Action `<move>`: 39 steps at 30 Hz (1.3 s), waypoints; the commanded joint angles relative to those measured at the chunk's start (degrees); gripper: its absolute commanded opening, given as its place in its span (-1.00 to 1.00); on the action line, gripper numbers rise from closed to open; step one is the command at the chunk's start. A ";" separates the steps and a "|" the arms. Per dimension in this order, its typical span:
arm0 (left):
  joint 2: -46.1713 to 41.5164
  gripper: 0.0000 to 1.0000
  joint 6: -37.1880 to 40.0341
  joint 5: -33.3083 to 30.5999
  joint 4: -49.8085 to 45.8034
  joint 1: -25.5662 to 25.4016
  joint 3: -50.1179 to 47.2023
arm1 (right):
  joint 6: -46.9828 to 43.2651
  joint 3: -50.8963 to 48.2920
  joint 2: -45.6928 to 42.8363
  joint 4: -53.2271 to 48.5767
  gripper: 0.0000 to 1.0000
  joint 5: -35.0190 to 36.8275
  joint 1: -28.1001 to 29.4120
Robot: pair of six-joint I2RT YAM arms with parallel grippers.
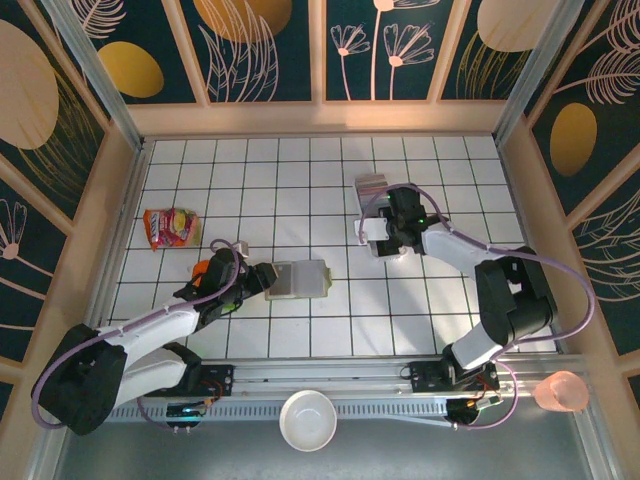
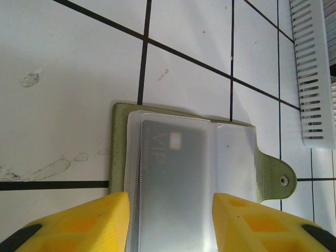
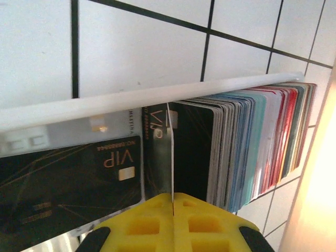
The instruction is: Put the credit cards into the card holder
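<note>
card holder (image 2: pixel 231 157): small olive-green rectangular wallet with a snap tab; lies open on the white tiled table (image 1: pixel 300 180), front of centre; clear sleeves face up, a grey VIP card (image 2: pixel 173 173) inside one
left tool (image 2: pixel 170 196): yellow fingers apart, one over each side of the card holder's near end; gripping or only resting, cannot tell
right tool (image 3: pixel 172 196): closed tight on a single thin card (image 3: pixel 171 152), seen edge-on
credit cards (image 3: pixel 252 142): row of thin coloured cards on edge in a long white plastic tray (image 3: pixel 157 97); just right of centre, well apart from the card holder
</note>
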 commanded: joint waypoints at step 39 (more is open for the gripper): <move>4.05 -0.43 3.37 -2.43 -0.41 0.10 1.80 | 139.32 -8.26 2.34 25.91 -1.00 -15.01 24.41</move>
